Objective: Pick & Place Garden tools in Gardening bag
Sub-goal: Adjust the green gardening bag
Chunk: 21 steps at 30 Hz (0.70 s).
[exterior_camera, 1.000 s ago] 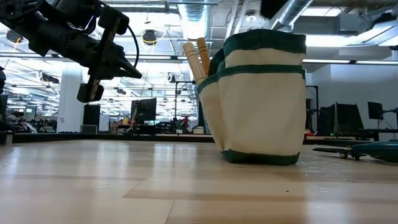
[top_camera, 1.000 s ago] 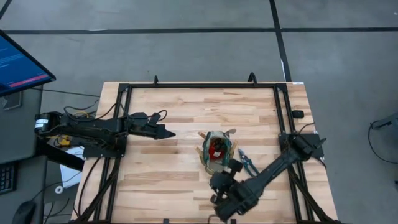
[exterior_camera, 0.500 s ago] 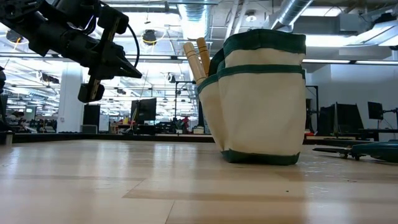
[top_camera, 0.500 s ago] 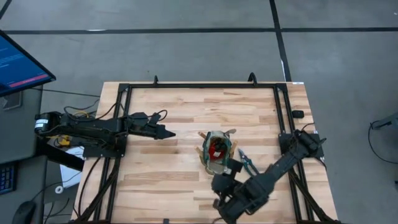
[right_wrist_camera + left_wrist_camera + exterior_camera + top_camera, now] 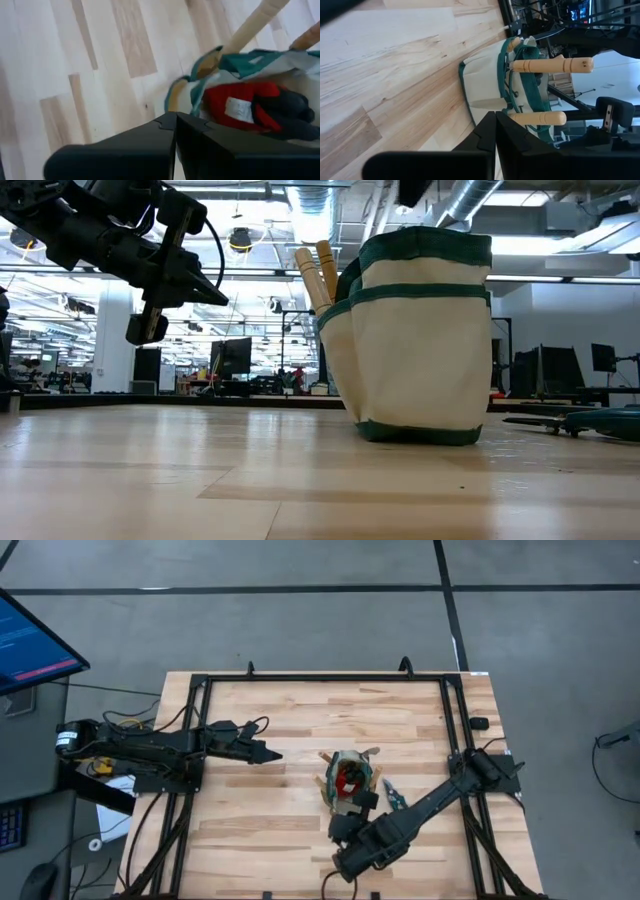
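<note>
The gardening bag [image 5: 348,783], green and cream, stands upright on its base on the table; it also shows in the low view [image 5: 420,340]. Pale wooden tool handles [image 5: 552,65] stick out of its outer pockets. A red object [image 5: 240,102] lies inside it. The pruning shears [image 5: 395,797] lie flat on the table just right of the bag. My right gripper [image 5: 352,812] is shut and empty, above the bag's near side. My left gripper [image 5: 275,754] is shut and empty, held above the table left of the bag.
A black metal frame [image 5: 300,677] runs around the table's edges. A small dark object [image 5: 479,723] lies near the far right corner. Bare wood lies between my left gripper and the bag and along the near left of the table.
My right arm has swung toward the table's left, bringing its gripper closer to the bag's near side. The bag, the shears and my left arm have kept still.
</note>
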{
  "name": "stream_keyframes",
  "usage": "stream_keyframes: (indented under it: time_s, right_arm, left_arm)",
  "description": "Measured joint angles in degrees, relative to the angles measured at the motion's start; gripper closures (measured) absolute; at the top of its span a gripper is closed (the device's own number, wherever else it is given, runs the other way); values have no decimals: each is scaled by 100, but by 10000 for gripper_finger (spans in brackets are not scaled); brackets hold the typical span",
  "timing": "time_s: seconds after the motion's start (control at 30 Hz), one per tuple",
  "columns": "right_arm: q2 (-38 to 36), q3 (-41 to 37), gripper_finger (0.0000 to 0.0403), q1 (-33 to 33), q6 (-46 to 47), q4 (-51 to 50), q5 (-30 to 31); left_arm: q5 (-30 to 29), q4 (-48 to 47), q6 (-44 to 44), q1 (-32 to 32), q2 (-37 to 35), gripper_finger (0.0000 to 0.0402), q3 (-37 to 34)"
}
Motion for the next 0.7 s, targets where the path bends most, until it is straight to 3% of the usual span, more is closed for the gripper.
stream_keyframes:
  time_s: [0.3, 0.5, 0.7]
  right_arm:
    - [-2, 2, 403, 84, -401, 251, -660]
    - [-2, 0, 403, -50, 37, -413, -294]
    - [-2, 0, 403, -208, -237, -328, -317]
  left_arm:
    - [1, 1, 7, 0, 0, 397, 0]
    - [0, 2, 7, 0, 0, 393, 0]
    - [0, 2, 7, 0, 0, 397, 0]
